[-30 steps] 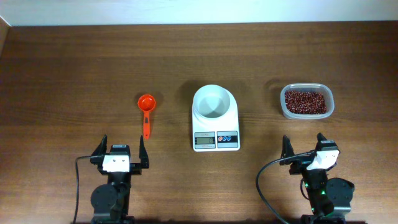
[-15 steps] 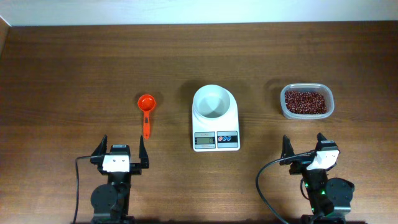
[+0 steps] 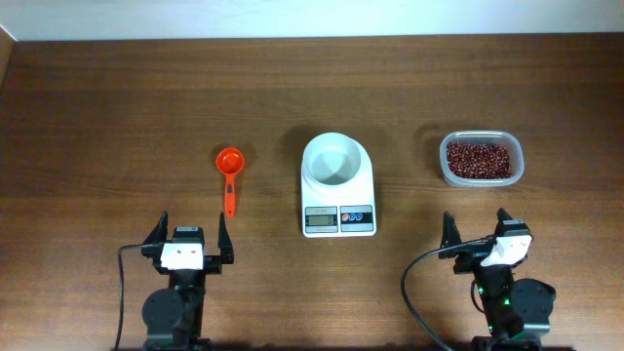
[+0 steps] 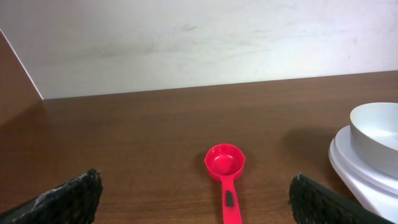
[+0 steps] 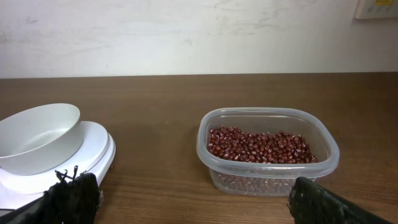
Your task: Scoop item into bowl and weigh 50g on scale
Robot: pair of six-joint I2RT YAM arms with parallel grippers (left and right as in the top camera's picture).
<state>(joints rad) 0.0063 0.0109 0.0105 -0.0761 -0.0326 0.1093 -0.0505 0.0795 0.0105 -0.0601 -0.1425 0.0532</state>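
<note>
Dark reddish-brown beans (image 3: 479,159) (image 5: 259,147) lie in a clear plastic tub (image 3: 518,162) (image 5: 271,176) at the right. An empty white bowl (image 3: 336,162) (image 5: 38,138) (image 4: 375,138) stands on the white scale (image 3: 338,220) (image 5: 99,152) at the table's middle. A red scoop (image 3: 229,174) (image 4: 226,169) lies left of the scale, handle toward me. My left gripper (image 3: 189,238) (image 4: 194,205) is open and empty, near the front edge in front of the scoop's handle. My right gripper (image 3: 480,230) (image 5: 189,205) is open and empty, in front of the tub.
A pale wall (image 4: 199,43) runs along the far edge of the wooden table (image 3: 127,107). Black cables (image 3: 414,292) trail from both arm bases at the front.
</note>
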